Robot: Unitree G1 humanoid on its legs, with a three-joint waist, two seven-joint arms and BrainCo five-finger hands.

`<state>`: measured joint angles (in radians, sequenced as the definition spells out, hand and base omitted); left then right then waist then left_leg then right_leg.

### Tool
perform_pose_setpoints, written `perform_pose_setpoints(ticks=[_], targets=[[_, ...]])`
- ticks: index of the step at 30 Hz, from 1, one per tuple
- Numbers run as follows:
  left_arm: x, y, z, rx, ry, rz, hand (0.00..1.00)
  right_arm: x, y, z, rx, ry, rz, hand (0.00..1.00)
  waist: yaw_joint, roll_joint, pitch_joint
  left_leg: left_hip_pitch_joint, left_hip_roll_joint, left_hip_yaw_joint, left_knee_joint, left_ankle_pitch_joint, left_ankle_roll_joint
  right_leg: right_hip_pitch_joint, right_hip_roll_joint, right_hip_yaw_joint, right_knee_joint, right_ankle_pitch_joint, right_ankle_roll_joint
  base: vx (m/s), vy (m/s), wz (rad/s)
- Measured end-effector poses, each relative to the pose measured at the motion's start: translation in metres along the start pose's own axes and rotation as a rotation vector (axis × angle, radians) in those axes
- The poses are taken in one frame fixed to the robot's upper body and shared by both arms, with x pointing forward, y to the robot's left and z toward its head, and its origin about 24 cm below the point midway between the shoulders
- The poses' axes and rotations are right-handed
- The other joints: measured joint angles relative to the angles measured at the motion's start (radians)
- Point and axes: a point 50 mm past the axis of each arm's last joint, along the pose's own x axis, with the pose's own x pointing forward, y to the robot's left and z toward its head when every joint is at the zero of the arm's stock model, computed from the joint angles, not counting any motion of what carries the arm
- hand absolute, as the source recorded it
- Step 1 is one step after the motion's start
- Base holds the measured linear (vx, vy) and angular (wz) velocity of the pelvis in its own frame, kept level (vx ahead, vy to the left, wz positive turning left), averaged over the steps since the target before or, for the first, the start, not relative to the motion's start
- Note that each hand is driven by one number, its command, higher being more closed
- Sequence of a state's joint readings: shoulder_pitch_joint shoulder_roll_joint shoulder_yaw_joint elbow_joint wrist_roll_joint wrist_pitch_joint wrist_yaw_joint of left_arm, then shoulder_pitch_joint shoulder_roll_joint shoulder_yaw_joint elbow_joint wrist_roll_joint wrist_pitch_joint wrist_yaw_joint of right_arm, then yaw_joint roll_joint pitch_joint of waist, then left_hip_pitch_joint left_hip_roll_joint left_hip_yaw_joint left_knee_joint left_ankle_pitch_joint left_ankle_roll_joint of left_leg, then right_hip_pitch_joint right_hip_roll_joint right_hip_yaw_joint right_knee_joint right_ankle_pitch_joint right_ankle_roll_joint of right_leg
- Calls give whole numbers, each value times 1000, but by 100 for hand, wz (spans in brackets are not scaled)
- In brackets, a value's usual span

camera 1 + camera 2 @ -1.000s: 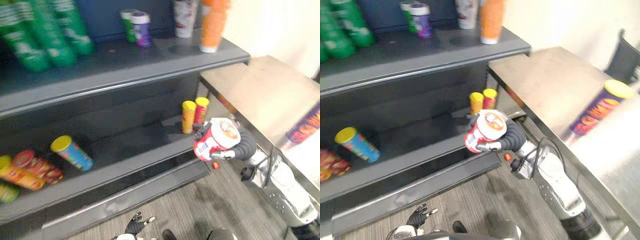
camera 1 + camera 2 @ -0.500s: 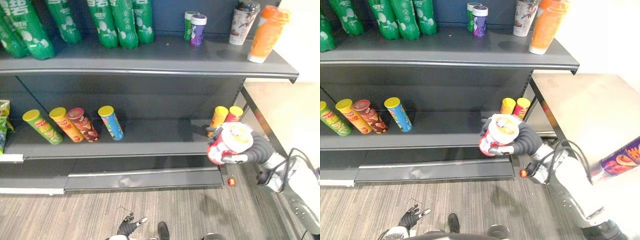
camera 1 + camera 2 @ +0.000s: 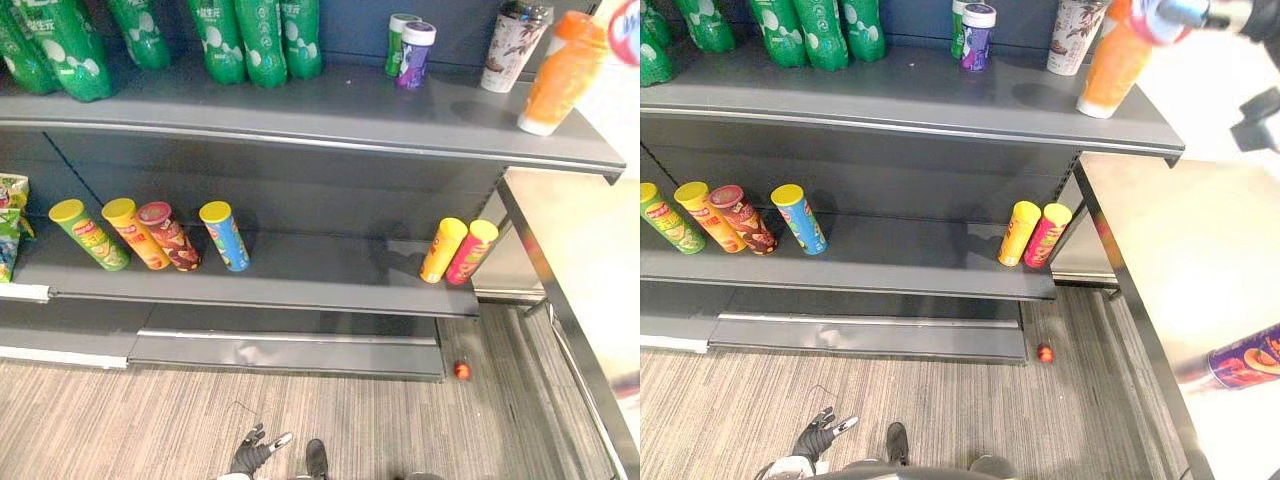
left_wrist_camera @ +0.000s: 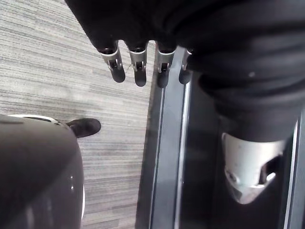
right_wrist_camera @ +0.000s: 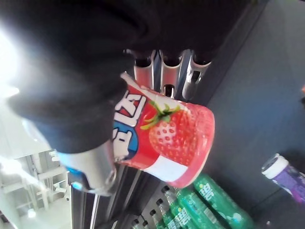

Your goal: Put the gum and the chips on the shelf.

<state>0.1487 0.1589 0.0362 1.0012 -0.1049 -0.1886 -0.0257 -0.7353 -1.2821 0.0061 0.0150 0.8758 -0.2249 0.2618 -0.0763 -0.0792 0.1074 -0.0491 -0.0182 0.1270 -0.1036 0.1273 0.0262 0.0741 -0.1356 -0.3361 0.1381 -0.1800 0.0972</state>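
Right hand [image 5: 164, 71] up by top shelf [image 3: 890, 105], fingers [image 5: 193, 71] curled round strawberry gum tub [image 5: 167, 138]. Left hand [image 3: 820, 437] hangs low, fingers [image 4: 116, 67] straight, empty. Chips can [image 3: 1245, 365] lies on worktop [image 3: 1160, 240]. Likely risk: tilted tub clips orange bottle [image 3: 1108, 70] (close by), topples it.

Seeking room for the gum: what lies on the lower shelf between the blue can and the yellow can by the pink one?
That stretch of shelf is bare in both eye views; the right hand holds the gum.
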Motion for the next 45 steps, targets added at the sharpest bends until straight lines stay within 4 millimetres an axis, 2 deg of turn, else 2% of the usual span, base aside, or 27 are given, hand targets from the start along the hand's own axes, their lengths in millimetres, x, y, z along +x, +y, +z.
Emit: perform_pose_setpoints(ticks=[3, 6, 8, 13, 14, 16, 19, 21, 24, 27, 34, 41, 45], targets=[[0, 0, 2, -9, -12, 0, 0, 8, 9, -10, 24, 33, 40, 100, 15, -2, -2, -6, 5, -14, 0, 6, -5, 1, 7, -14, -2, 0, -3, 3, -40, 14], [1, -1, 5, -12, -24, -4, 0, 6, 15, -31, 57, 120, 62, 100, 36, -2, -1, -21, 6, -44, 0, 16, -9, -1, 12, -43, -4, -3, -9, -33, -30, 27], [2, -2, 8, -26, -33, -4, 0, 4, 18, -48, 88, 201, 66, 100, 63, -2, -1, -30, 9, -61, 0, 19, -14, -2, 18, -59, -4, -4, -11, -39, -25, 25], [2, 2, 8, -45, -28, 7, 0, 13, 42, -61, 170, 224, 119, 100, 96, -7, 1, -38, 13, -79, 0, 25, -22, 1, 27, -75, -11, -3, -16, -21, -28, 10], [2, 6, 6, -38, -13, 15, 0, 14, 51, -66, 197, 235, 143, 100, 109, -10, 3, -39, 14, -82, 0, 26, -22, 1, 28, -78, -13, -4, -18, 2, -38, 7], [0, 10, 0, -31, 13, 25, 0, 16, 61, -71, 225, 244, 163, 100, 113, -16, 7, -41, 14, -85, 0, 26, -23, 2, 29, -82, -14, -5, -20, 13, -32, 6], [-8, 16, -23, -27, 107, 43, 0, 21, 78, -79, 281, 257, 192, 100, 129, -25, 11, -51, 12, -90, 0, 26, -22, 0, 29, -89, -17, -5, -20, 32, -27, 6], [-11, 17, -29, -27, 126, 46, 0, 25, 84, -88, 305, 285, 192, 100, 139, -27, 12, -51, 11, -95, 0, 30, -17, 2, 29, -93, -20, -5, -20, 43, -33, 9], [-11, 17, -29, -28, 124, 46, 0, 30, 89, -105, 331, 361, 181, 100, 163, -27, 13, -52, 10, -109, 0, 34, -17, 16, 34, -107, -30, -5, -20, 31, -42, 13], [-11, 17, -30, -30, 128, 47, 0, 38, 90, -116, 350, 406, 152, 100, 171, -29, 14, -52, 11, -121, 0, 38, -21, 20, 38, -122, -31, -6, -22, 5, -40, 13], [-12, 17, -30, -33, 128, 49, 0, 57, 77, -122, 301, 444, 55, 100, 176, -29, 15, -52, 12, -139, 0, 40, -23, 30, 44, -134, -33, -8, -26, -6, -33, 5], [-11, 17, -28, -34, 121, 48, 0, 60, 60, -135, 228, 536, -23, 100, 192, -27, 38, -52, 16, -146, 0, 41, -27, 33, 49, -143, -33, -10, -29, -23, -20, 4], [-11, 17, -28, -33, 120, 46, 0, 57, 61, -149, 199, 618, -46, 100, 198, -26, 43, -53, 16, -149, 0, 41, -27, 33, 49, -145, -34, -10, -29, -3, -9, 2]])
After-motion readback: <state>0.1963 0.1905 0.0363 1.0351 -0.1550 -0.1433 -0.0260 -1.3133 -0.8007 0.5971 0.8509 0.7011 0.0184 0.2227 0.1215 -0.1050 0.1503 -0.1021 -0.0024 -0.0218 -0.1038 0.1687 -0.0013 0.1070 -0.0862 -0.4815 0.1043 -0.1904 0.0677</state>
